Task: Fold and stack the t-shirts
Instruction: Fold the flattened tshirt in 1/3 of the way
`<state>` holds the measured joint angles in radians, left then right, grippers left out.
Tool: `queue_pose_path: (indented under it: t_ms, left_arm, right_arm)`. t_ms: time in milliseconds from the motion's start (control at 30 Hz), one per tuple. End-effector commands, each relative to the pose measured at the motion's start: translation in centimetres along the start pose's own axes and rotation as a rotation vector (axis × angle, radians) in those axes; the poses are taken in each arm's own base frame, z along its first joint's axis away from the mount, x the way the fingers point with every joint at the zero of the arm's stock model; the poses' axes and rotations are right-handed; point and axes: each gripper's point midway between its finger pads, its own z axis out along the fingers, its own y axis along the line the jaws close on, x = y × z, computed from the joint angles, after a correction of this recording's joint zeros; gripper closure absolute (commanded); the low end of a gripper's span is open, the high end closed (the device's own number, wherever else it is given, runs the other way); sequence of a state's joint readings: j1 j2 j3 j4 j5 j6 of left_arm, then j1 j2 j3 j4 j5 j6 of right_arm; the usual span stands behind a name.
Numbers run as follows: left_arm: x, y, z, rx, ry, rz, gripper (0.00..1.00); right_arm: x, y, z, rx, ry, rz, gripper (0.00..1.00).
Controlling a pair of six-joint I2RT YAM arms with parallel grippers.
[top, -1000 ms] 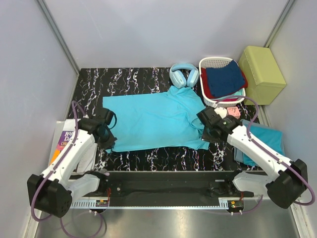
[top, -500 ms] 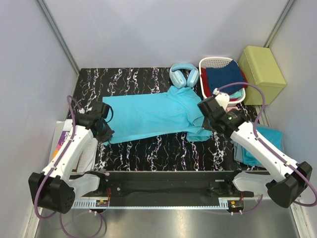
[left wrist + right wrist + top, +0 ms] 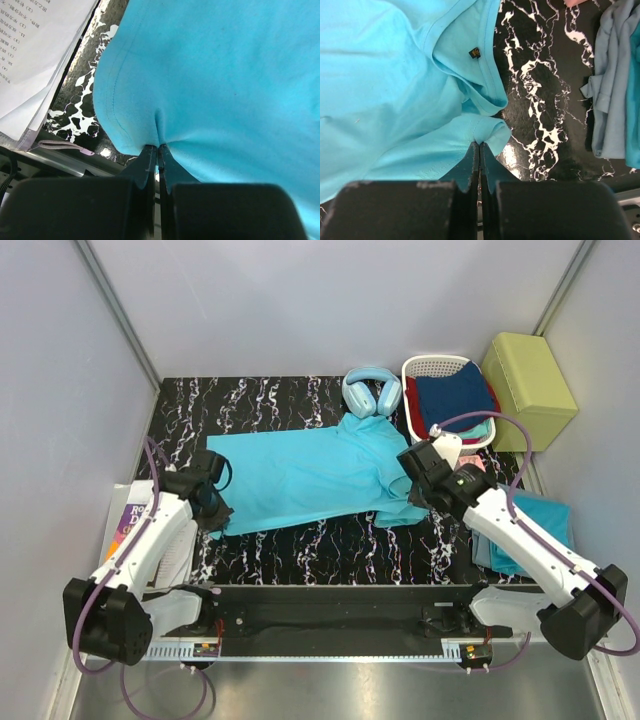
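One turquoise t-shirt point(image 3: 310, 472) lies spread across the black marbled table point(image 3: 260, 395), its collar to the right. My left gripper point(image 3: 214, 508) is shut on the shirt's near left hem; in the left wrist view the cloth point(image 3: 225, 75) puckers into the closed tips of that gripper point(image 3: 158, 148). My right gripper point(image 3: 420, 490) is shut on the near right edge. In the right wrist view the t-shirt point(image 3: 385, 75) bunches at the gripper point(image 3: 479, 144), just below the collar label point(image 3: 475, 52). Another turquoise t-shirt point(image 3: 550, 520) lies at the table's right edge, partly under my right arm.
Pale blue headphones point(image 3: 371, 392) sit behind the shirt's collar. A white basket point(image 3: 432, 361) of navy and red clothes and a yellow-green box point(image 3: 528, 390) stand at the back right. Papers point(image 3: 125, 525) lie off the left edge. A grey-blue garment point(image 3: 612, 85) lies by the second shirt.
Both grippers have carried the shirt's near edge away from the table's front, toward the back, then eased slightly forward. Their grip on the cloth is unchanged.
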<state>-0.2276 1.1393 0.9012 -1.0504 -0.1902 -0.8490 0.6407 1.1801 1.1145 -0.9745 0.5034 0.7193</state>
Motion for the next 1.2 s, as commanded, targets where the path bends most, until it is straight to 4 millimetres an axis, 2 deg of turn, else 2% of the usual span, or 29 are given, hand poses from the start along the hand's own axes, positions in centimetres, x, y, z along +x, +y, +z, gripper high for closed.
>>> queue_pose_path:
  t_ms: [0, 33, 133, 167, 267, 467, 533, 600, 733, 833, 1000, 1067, 1100, 1167]
  left_arm:
    - [0.1, 0.0, 0.4, 0.01, -0.001, 0.008, 1.0]
    - [0.1, 0.1, 0.4, 0.008, -0.003, 0.011, 1.0]
    - [0.4, 0.2, 0.7, 0.002, 0.015, 0.019, 1.0]
    - [0.6, 0.2, 0.8, 0.003, 0.025, 0.021, 1.0]
    - [1.5, 0.3, 1.1, 0.006, 0.057, 0.023, 1.0]
    - [4.1, 1.0, 1.5, 0.024, 0.132, 0.017, 1.0]
    - [4.5, 1.1, 1.6, 0.023, 0.144, 0.018, 1.0]
    - [4.8, 1.2, 1.7, 0.017, 0.152, 0.014, 1.0]
    - [3.8, 0.9, 1.5, 0.011, 0.12, 0.007, 1.0]
    - [2.4, 0.4, 0.9, 0.006, 0.087, 0.008, 1.0]
    - [-0.5, 0.3, -0.8, 0.004, -0.005, -0.006, 1.0]
    - [-1.7, 0.5, -0.9, 0.003, -0.028, -0.033, 1.0]
    - [-2.0, 0.5, -0.8, 0.005, -0.028, -0.043, 1.0]
    - [-2.6, 0.6, -0.1, -0.003, -0.026, -0.058, 1.0]
  right_arm:
    - [1.4, -0.2, -1.5, -0.031, -0.048, 0.022, 1.0]
    - [1.6, -0.6, -1.7, -0.025, -0.053, 0.028, 1.0]
    - [3.8, -2.0, -1.4, 0.028, 0.022, 0.027, 1.0]
    - [5.3, -2.4, -1.3, 0.04, 0.079, 0.028, 1.0]
    - [7.2, -2.6, -2.0, 0.028, 0.115, 0.06, 1.0]
    - [10.3, -3.7, -2.7, 0.046, 0.204, 0.096, 1.0]
    - [10.4, -3.6, -2.7, 0.03, 0.205, 0.109, 1.0]
    - [10.2, -3.6, -2.6, 0.037, 0.195, 0.11, 1.0]
    - [7.5, -2.6, -2.2, 0.045, 0.104, 0.092, 1.0]
    - [5.8, -1.7, -2.3, 0.06, 0.07, 0.07, 1.0]
    - [3.2, -1.9, -3.2, 0.052, -0.014, 0.085, 1.0]
    - [2.6, -2.4, -2.6, 0.07, -0.025, 0.079, 1.0]
    - [2.3, -3.1, -1.8, 0.107, -0.013, 0.095, 1.0]
    - [2.2, -3.0, -0.6, 0.1, 0.015, 0.103, 1.0]
